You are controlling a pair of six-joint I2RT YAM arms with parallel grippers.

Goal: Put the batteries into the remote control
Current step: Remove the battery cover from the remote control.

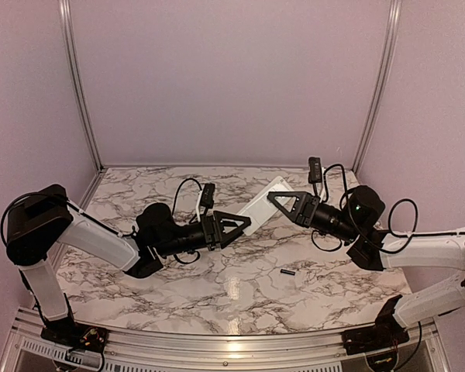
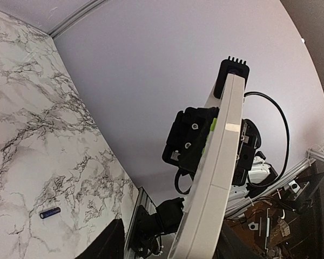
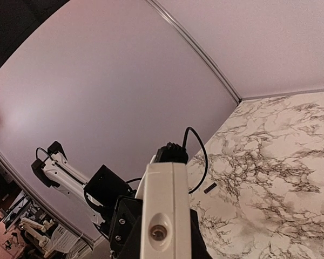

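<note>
The remote control (image 1: 262, 204) is a slim white handset held up above the middle of the table, slanting between the two arms. My right gripper (image 1: 273, 196) is shut on its far end, and the dark fingers press both sides of the remote control (image 3: 163, 216) at my right gripper (image 3: 162, 240). My left gripper (image 1: 245, 222) is at the near end, open. The remote control (image 2: 218, 172) stands edge-on inside my left gripper (image 2: 175, 248), with a gap to the left finger (image 2: 105, 243). One black battery (image 1: 287, 273) lies on the marble, and it shows as a battery (image 2: 49, 212).
Purple walls with metal corner posts (image 1: 376, 85) close the back and sides. Cables loop from both wrists over the table's centre.
</note>
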